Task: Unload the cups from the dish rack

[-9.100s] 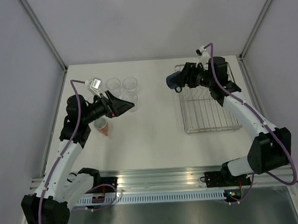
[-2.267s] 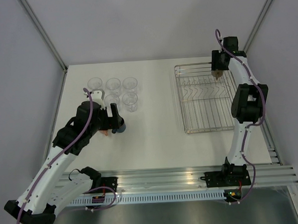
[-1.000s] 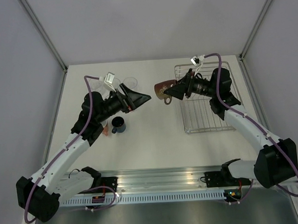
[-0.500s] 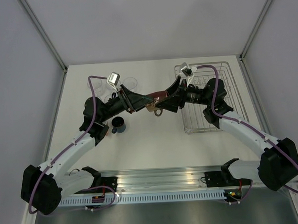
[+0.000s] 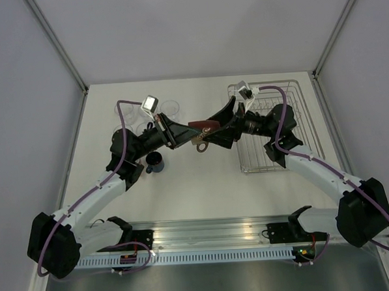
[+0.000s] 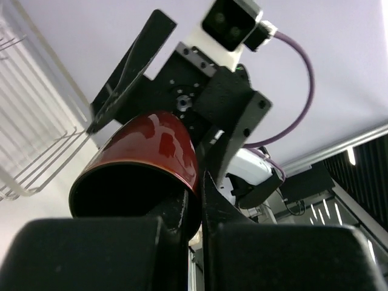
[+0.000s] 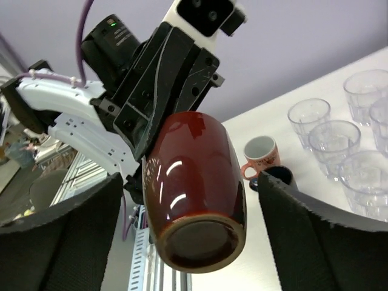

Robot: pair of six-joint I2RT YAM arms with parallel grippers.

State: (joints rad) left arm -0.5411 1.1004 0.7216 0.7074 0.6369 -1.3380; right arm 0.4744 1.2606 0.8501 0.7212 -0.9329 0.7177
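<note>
Left claw [image 6: 200, 209] pinches the mug [image 6: 151, 151] rim, partly hiding it; right claw [image 7: 188, 179] gapes wide around its base. White bench [image 5: 203, 181] below, grey walls [image 5: 195, 28].

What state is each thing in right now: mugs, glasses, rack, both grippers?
left gripper: shut on the brown mug.
right gripper: open, fingers flanking the mug without touching.
brown mug: airborne, on its side, rim pinched by left gripper.
blue mug: upright on the table.
salmon mug: upright on the table, empty.
glass tumblers: upright, empty.
dish rack: no cups visible in it.
</note>
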